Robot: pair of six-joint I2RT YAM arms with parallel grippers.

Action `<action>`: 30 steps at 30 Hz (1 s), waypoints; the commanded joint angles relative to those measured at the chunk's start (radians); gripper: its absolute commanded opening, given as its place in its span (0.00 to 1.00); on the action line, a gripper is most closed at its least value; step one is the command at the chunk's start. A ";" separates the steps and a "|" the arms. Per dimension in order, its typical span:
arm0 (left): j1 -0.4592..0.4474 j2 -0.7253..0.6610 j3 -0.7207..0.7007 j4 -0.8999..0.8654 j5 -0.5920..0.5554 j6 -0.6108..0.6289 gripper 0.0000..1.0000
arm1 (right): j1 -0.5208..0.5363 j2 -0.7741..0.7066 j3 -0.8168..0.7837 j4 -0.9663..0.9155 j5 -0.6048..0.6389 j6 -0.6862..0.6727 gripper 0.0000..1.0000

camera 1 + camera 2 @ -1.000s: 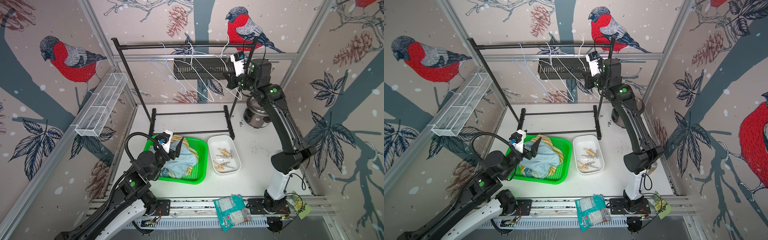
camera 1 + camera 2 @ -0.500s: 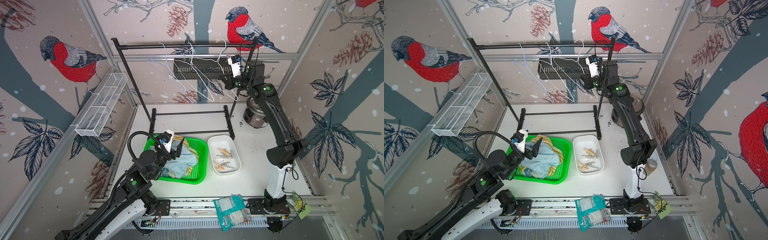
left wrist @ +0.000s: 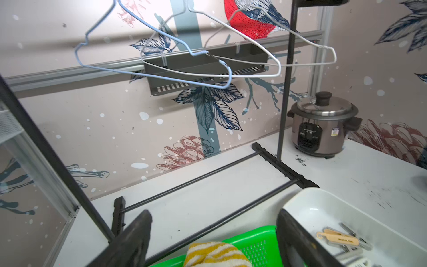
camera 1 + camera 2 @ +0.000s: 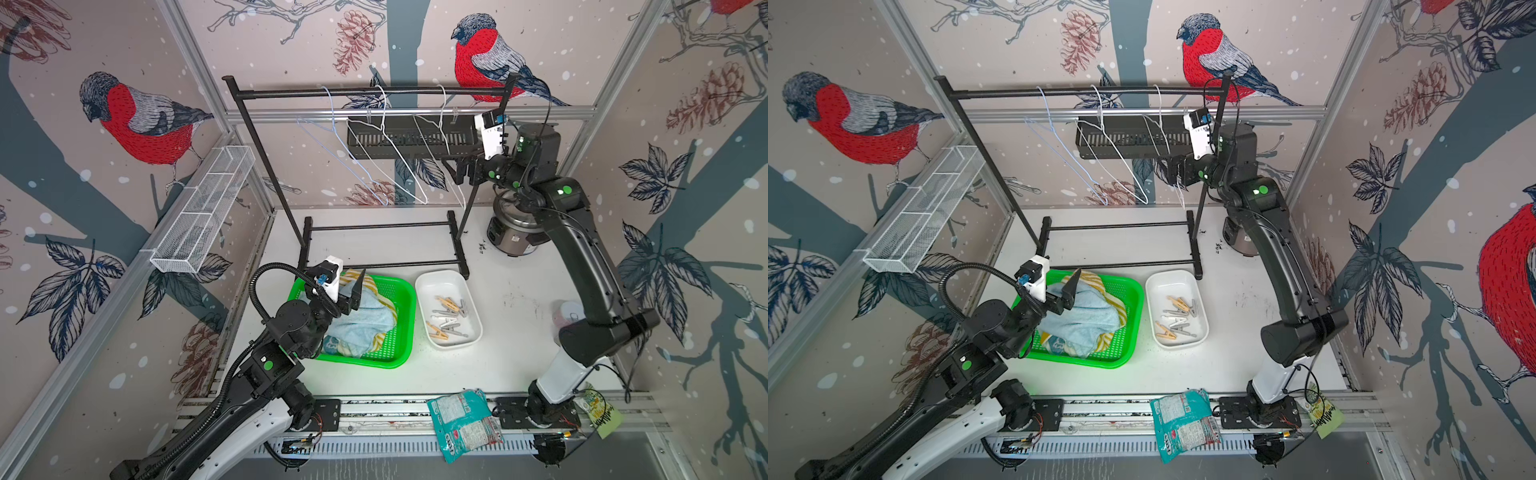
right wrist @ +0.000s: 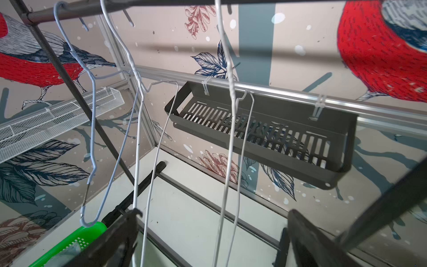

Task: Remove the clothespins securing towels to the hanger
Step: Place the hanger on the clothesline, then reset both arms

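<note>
Left gripper (image 3: 212, 215): fingers spread, empty, over crumpled terry and striped towels (image 4: 365, 320) in a perforated green basket (image 4: 409, 328). Wood and grey plastic clothespins (image 4: 451, 318) are heaped in a glossy white tray (image 4: 440, 273) beside those fingers. Right gripper (image 5: 213, 212): fingers apart, thin white wire hanger (image 5: 233, 97) passing between them.

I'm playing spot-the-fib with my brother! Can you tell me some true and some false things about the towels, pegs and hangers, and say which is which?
The towels lie in the green basket. True.
A towel hangs on one hanger. False: all three hangers are bare.
The clothespins lie in the white tray. True.
The right gripper holds a clothespin. False: its jaws stand open, gripping nothing.
</note>
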 commanded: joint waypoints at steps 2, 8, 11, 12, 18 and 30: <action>0.014 -0.025 -0.006 0.093 -0.272 -0.031 0.93 | 0.008 -0.156 -0.163 0.030 0.106 -0.034 0.99; 0.141 -0.061 -0.047 0.098 -0.349 -0.057 0.96 | -0.003 -0.505 -0.589 0.136 0.268 -0.035 0.99; 0.238 -0.058 -0.084 0.110 -0.335 -0.085 0.96 | -0.021 -0.664 -0.846 0.212 0.386 -0.041 1.00; 0.272 -0.053 -0.095 0.110 -0.327 -0.098 0.96 | -0.029 -0.712 -0.923 0.239 0.419 -0.037 0.99; 0.507 0.009 -0.182 0.155 -0.252 -0.186 0.96 | -0.090 -0.952 -1.433 0.531 0.714 -0.013 1.00; 0.692 0.206 -0.316 0.417 -0.127 -0.264 0.97 | -0.328 -0.717 -1.920 1.353 0.644 0.098 0.99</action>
